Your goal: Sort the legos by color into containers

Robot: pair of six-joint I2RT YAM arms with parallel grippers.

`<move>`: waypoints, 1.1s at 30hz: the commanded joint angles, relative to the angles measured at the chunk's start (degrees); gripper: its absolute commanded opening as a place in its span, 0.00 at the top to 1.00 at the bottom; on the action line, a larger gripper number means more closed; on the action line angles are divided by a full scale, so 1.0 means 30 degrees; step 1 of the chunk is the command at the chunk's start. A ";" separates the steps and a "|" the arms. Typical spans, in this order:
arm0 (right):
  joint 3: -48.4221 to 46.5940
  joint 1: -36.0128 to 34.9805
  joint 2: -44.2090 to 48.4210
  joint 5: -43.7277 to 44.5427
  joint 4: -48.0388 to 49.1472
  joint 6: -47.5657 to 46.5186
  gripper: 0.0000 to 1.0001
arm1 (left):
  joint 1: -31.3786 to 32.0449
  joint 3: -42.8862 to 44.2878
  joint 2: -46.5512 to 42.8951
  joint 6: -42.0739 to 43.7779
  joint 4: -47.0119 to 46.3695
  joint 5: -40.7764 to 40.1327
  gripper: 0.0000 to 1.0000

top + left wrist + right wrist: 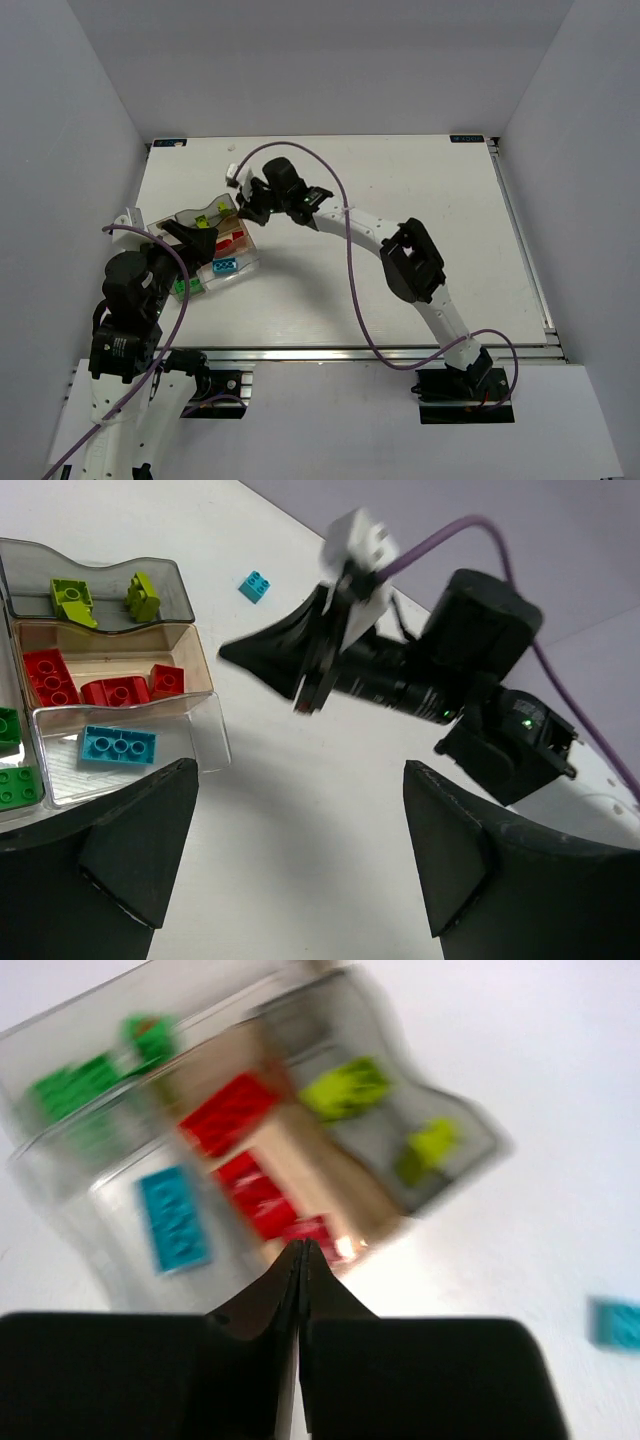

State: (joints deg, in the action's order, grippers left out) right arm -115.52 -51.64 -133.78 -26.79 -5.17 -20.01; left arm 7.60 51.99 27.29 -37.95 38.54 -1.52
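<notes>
Right gripper (300, 1248) jaws closed, empty; left gripper (300, 780) jaws wide open; small cyan studded brick (253, 586) on white tabletop (430, 180), two o'clock of clear compartmented plastic tray (207, 675) in the left wrist view

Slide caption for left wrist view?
Clear tray holds sorted bricks; one cyan brick lies loose on the table near the right gripper.

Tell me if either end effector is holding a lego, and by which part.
Nothing is held. The left end effector is open and empty. The right end effector is shut, with no brick between its fingers.
</notes>
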 commanded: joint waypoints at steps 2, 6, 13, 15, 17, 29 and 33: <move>-0.1153 0.1127 0.0888 0.6104 0.2694 0.4790 1.00 | 0.0017 -0.0131 0.0045 -0.0063 -0.0104 0.0125 0.07; -0.2917 0.1830 -0.0407 0.7345 0.1752 0.5672 0.72 | 0.0017 -0.0190 -0.0043 -0.0210 -0.0016 0.0242 0.07; -0.3210 0.3091 -0.2192 0.9479 0.3038 0.7605 0.41 | 0.0017 0.0015 -0.0014 -0.0414 0.0422 0.0447 0.07; -0.3647 0.3237 -0.2633 1.0710 0.3655 0.8626 0.40 | 0.0017 0.0044 0.0044 -0.0473 0.0511 0.0477 0.06; -0.4116 0.3267 -0.3219 1.1764 0.4442 0.8896 0.38 | 0.0017 -0.0014 0.0190 -0.0589 0.0512 0.0477 0.05; 0.0774 0.7129 0.2722 0.2055 0.1759 0.9367 1.00 | 0.0369 -0.0664 1.0111 0.2127 -0.7511 0.3638 0.67; 0.1709 1.0202 0.4130 -0.7577 -0.1758 0.8226 0.87 | 0.0369 0.3083 1.5999 0.4561 -0.7839 0.3466 0.92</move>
State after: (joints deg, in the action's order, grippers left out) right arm -111.61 -28.49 -127.79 -23.35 -3.66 7.03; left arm 8.43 54.33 70.13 -31.09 20.62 7.16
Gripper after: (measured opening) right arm 0.077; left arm 0.093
